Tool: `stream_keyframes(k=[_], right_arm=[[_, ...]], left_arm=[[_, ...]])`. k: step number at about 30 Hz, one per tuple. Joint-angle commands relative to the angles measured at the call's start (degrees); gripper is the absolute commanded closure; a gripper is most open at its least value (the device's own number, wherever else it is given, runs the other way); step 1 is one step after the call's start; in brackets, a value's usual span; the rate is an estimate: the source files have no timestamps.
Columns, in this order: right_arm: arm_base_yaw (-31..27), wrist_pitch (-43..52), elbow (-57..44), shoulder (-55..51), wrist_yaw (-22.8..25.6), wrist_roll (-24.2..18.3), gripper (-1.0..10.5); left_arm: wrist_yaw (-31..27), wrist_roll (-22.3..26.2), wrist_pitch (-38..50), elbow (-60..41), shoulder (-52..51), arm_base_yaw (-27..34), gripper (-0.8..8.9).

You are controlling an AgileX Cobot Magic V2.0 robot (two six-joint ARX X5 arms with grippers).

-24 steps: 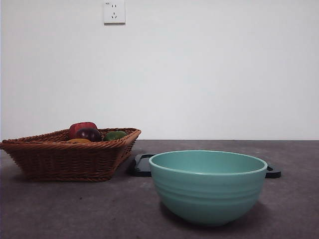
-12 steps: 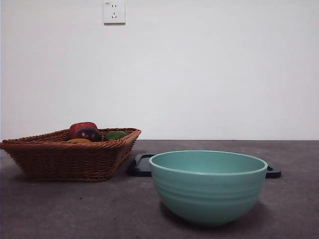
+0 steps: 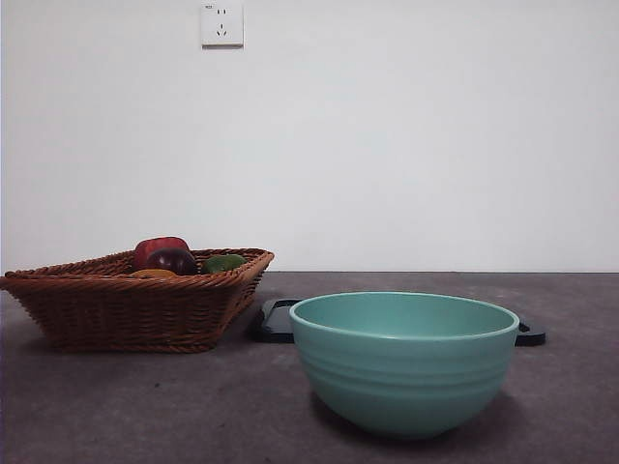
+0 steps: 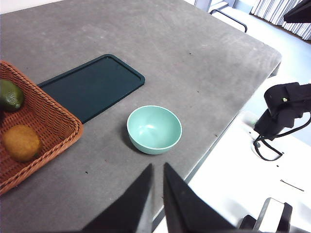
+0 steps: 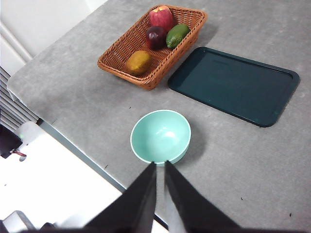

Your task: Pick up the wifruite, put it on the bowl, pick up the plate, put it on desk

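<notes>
Jaws of both grippers are pressed nearly together, with only a thin slit between them, and they pinch nothing. Left gripper (image 4: 155,172) and right gripper (image 5: 160,170) both hang high above the counter (image 3: 580,406), well apart from every object; neither shows in the front view. Across the last second the front view has not changed at all: nothing has shifted and no arm has come in, so the task looks not yet begun.

On the counter, a large dark green rectangular tray (image 5: 233,82) lies flat and bare; it is probably the "plate" of the task, and it already rests on the counter. Just beside it sits a brown wicker basket (image 5: 116,56), its corner close to the tray's edge. A mint-green ribbed bowl (image 3: 404,360) stands upright in front of the tray, near the counter's front edge, and holds nothing.

Inside the basket lie four fruits: a red apple (image 5: 162,17) at the far end, a green fruit (image 5: 177,35) and a dark red round fruit (image 5: 155,36) side by side next to it, and the wifruite (image 5: 139,61), small, orange-brown and dull-skinned, alone at the end nearest the bowl. With open space around it, it seems easy to reach from above, though the jaws would have to spread first
</notes>
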Motion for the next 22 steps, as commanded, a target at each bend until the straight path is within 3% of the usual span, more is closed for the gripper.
stream_keyframes(k=[1,8,14,17,22], right_arm=[[0.31,0.57,0.92,0.11,-0.04,0.46,9.2],[0.31,0.57,0.92,0.13,-0.02,0.46,9.2],[0.31,0.57,0.92,0.13,-0.02,0.48,9.2],[0.31,0.57,0.92,0.11,-0.04,0.48,9.2],[0.31,0.57,0.92,0.13,-0.02,0.46,9.2]], left_arm=[[0.07,0.11,0.31,0.57,0.07,-0.31,7.87],[0.07,0.11,0.20,0.44,0.07,1.33,7.86],[-0.52,3.02,1.49,-1.70,-0.04,12.50,7.86],[-3.67,1.62,9.60,-8.13,-1.75,18.12,7.86],[-6.23,-3.82,34.27,-27.50,-8.74,25.07,7.86]])
